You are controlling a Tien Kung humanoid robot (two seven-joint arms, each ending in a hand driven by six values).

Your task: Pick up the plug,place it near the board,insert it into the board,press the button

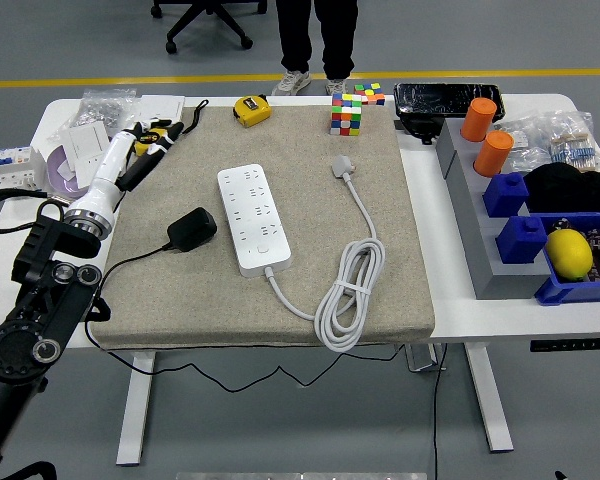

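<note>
1. Left hand [146,141] hangs at the far-left corner of the beige felt mat [280,300], over a yellow tape measure; it is open and empty. It is well apart from the plug.
2. Mat: open room between its left edge and the white oblong power strip [253,218]; the clear approach is from the left.
3. Strip's coiled white cable [352,285] lies right, out of the way.
4. Black blocky plastic plug [192,229] lies just beside the strip's left edge. Judged light, rigid and smooth; take it across the body's flanks. Its thin cord may drag.
</note>
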